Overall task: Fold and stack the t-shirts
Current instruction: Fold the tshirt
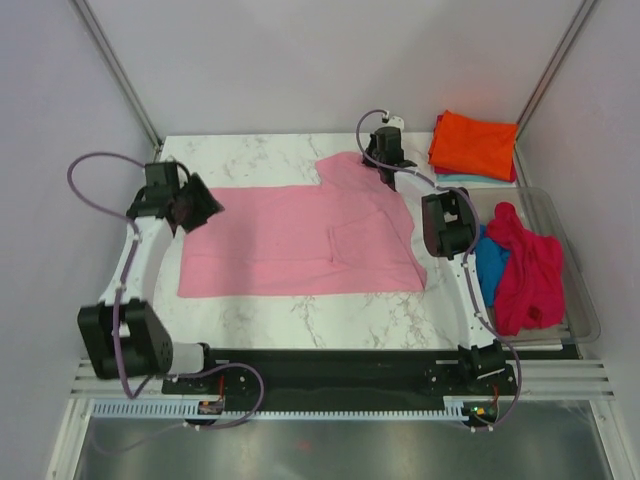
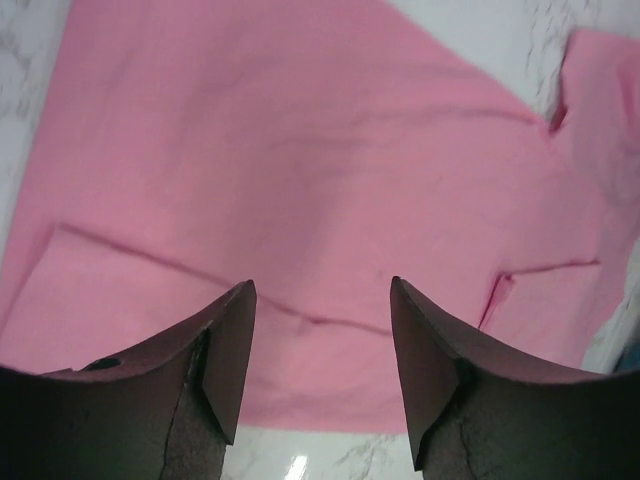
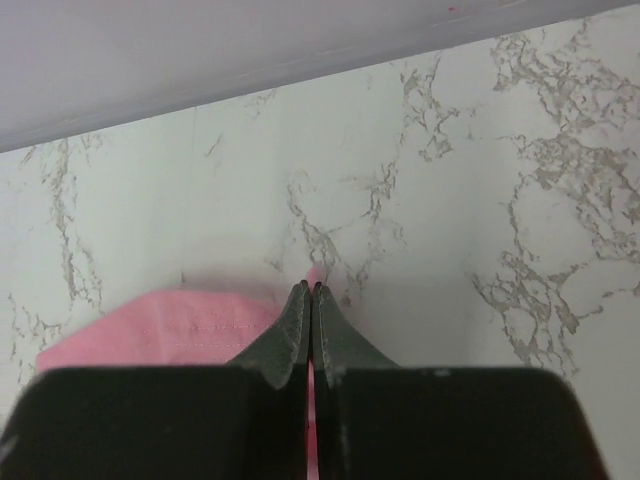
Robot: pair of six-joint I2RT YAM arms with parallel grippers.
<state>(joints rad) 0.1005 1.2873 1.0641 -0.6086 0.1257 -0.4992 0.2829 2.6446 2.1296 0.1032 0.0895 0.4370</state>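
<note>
White marble-patterned table (image 1: 300,322), pale walls on three sides. Light pink tee (image 1: 290,235) lies spread across the middle, long axis running left to right. A sleeve or flap is folded in over its right half.

Left gripper (image 1: 205,207) hangs over the tee's left edge. The left wrist view shows its jaws wide apart with nothing between them, pink cloth flat beneath (image 2: 320,290).

Right gripper (image 1: 385,158) sits at the tee's far right corner. Its jaws are pressed together on a thin sliver of pink cloth (image 3: 312,290), bare marble and the far wall just ahead.

Judgement: the right arm has the cloth, so the fold turns on that pinched corner. The tee's body lies toward the near-left of it, and carrying it that way looks unobstructed.

Right side is crowded: folded orange tee (image 1: 475,145) at the far corner, clear bin (image 1: 590,322) holding crimson tee (image 1: 530,275) and bright blue tee (image 1: 490,268). Bare table shows along the near edge and far left.
</note>
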